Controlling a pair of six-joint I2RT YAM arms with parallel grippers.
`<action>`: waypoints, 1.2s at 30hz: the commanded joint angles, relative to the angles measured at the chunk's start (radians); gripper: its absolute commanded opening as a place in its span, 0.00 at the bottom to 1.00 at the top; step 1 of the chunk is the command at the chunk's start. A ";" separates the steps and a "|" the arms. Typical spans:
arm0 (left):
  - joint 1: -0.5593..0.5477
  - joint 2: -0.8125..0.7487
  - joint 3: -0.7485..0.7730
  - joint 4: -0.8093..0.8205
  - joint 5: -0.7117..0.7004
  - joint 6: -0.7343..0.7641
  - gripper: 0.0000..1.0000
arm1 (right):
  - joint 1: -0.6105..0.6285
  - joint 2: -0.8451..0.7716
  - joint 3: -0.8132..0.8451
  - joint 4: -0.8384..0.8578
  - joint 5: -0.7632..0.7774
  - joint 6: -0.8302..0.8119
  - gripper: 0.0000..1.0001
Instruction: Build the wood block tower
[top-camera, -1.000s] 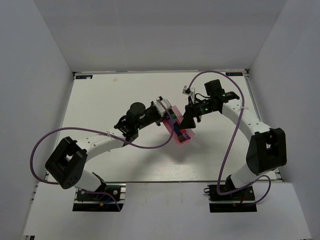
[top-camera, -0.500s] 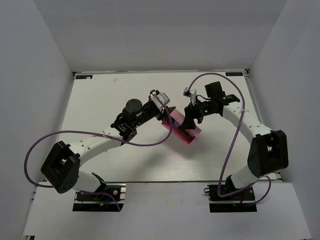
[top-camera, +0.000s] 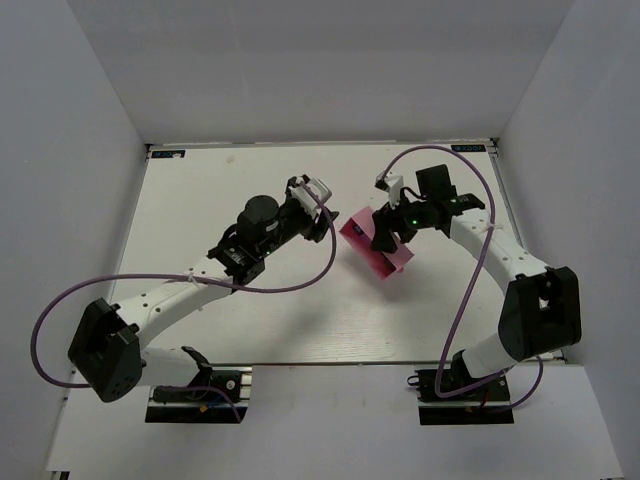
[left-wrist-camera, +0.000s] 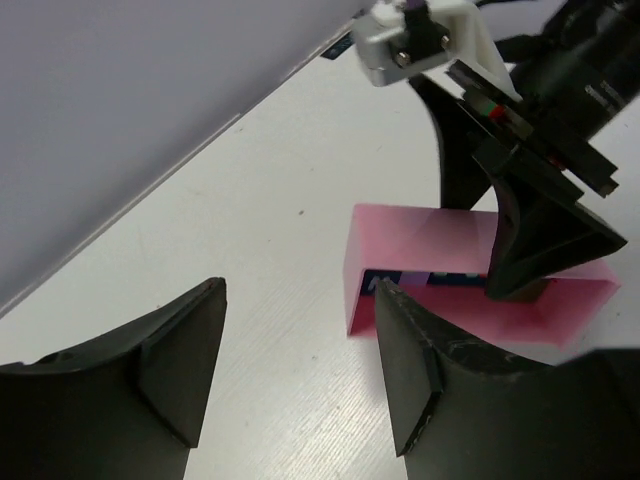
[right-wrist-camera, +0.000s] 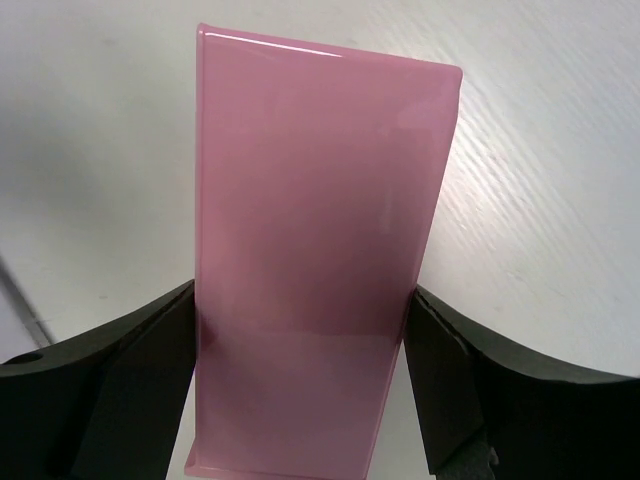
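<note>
My right gripper (top-camera: 386, 232) (right-wrist-camera: 302, 292) is shut on the pink box (top-camera: 362, 236) (right-wrist-camera: 320, 190), one finger on each long side. It holds the box tilted over the table's middle. In the left wrist view the pink box (left-wrist-camera: 420, 232) shows its open side, with blue and purple wood blocks (left-wrist-camera: 440, 277) in a row inside. Other blocks are hidden behind the right gripper's fingers (left-wrist-camera: 535, 245). No standing tower shows. My left gripper (top-camera: 322, 214) (left-wrist-camera: 298, 290) is open with nothing in it. It sits just left of the box, apart from it.
White table (top-camera: 230, 190) enclosed by grey walls at the left, back and right. Purple cables (top-camera: 300, 285) loop from both arms. The right wrist's white camera mount (left-wrist-camera: 420, 40) hangs above the box.
My left gripper opened, let go of the box and drew back to the left. The right gripper turned the box and carried it slightly right, so the blocks no longer show from above.
</note>
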 joint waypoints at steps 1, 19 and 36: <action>-0.004 -0.097 0.092 -0.204 -0.134 -0.085 0.71 | -0.008 -0.056 -0.015 0.114 0.204 0.006 0.00; -0.004 -0.531 -0.098 -0.588 -0.280 -0.184 0.76 | 0.005 0.085 0.014 0.224 0.724 -0.066 0.00; 0.005 -0.548 -0.121 -0.598 -0.225 -0.184 0.77 | 0.119 0.092 -0.105 0.381 0.937 -0.219 0.00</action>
